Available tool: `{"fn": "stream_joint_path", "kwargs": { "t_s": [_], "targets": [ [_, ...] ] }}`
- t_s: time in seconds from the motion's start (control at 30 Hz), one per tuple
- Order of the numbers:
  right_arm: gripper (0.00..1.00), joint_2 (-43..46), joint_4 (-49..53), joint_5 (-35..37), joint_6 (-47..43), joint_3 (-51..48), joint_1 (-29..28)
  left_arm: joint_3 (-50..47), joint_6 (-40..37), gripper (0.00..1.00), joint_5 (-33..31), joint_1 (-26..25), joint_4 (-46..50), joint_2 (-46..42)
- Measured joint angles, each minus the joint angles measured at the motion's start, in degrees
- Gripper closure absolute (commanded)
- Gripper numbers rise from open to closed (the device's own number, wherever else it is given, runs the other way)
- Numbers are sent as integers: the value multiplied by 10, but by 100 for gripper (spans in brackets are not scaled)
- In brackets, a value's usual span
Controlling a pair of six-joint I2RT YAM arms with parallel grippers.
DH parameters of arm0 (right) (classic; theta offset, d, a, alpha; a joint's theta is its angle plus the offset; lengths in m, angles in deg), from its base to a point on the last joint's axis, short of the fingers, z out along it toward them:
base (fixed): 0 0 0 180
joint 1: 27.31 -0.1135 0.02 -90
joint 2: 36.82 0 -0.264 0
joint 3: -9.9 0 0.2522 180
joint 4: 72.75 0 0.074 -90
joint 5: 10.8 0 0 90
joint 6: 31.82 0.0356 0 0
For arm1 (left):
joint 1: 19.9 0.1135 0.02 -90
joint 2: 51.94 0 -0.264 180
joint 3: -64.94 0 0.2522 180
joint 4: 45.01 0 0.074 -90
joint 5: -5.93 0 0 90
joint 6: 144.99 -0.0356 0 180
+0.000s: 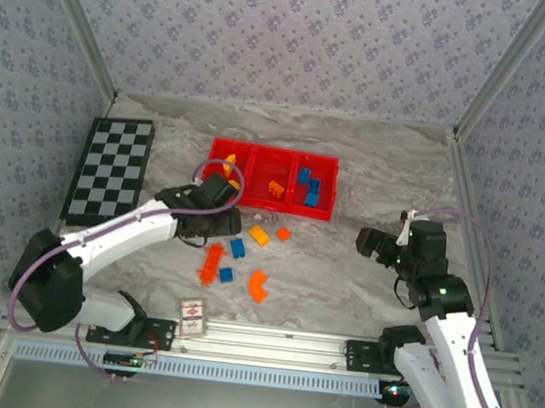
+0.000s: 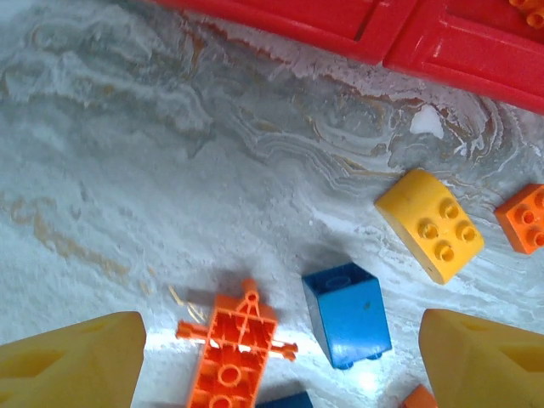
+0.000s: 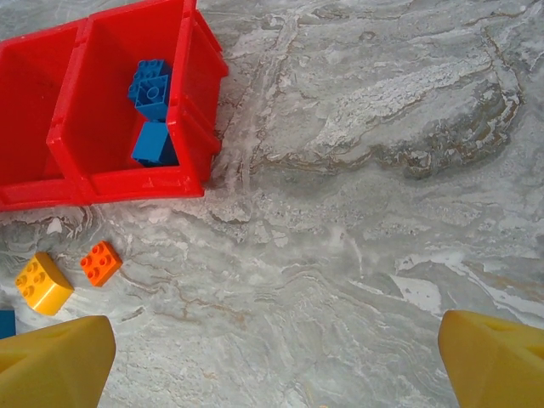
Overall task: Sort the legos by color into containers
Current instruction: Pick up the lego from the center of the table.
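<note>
The red three-compartment tray (image 1: pixel 259 152) lies at the back centre, with a yellow piece (image 1: pixel 227 169) in its left compartment, orange (image 1: pixel 276 190) in the middle one and blue bricks (image 1: pixel 309 188) in the right one. In front of it, loose on the table, lie a yellow brick (image 1: pixel 259 234), a small orange brick (image 1: pixel 283 233), two blue bricks (image 1: pixel 238 248), a long orange piece (image 1: pixel 212 262) and a curved orange piece (image 1: pixel 258 284). My left gripper (image 2: pixel 280 374) hangs open above the blue brick (image 2: pixel 347 316) and the long orange piece (image 2: pixel 234 348), holding nothing. Over bare table to the right, my right gripper (image 3: pixel 276 365) is open and empty.
A black-and-white checkerboard (image 1: pixel 109 171) lies at the left. A small white card (image 1: pixel 192 317) sits near the front rail. Patterned walls close in the table on three sides. The right wrist view takes in the tray's right end (image 3: pixel 110 183) with the blue bricks (image 3: pixel 153 93).
</note>
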Motion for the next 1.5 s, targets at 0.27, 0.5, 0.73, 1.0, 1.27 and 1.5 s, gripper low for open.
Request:
{"fn": "stream_joint_path", "kwargs": {
  "t_s": [0.27, 0.5, 0.73, 1.0, 1.27, 1.5],
  "targets": [
    [0, 0, 0, 0, 2, -1, 1, -9, 97, 20, -29, -44, -7, 13],
    [0, 2, 0, 0, 2, -1, 1, 2, 106, 28, -30, -61, -14, 83],
    [0, 4, 0, 0, 6, -1, 1, 46, 102, 37, -24, -65, -18, 134],
    [0, 7, 0, 0, 6, -2, 1, 68, 97, 40, -2, -68, -30, 179],
    [0, 7, 0, 0, 6, -2, 1, 80, 93, 41, 8, -68, -30, 210],
    [0, 7, 0, 0, 6, -2, 1, 80, 91, 41, 8, -68, -29, 217]
  ]
}}
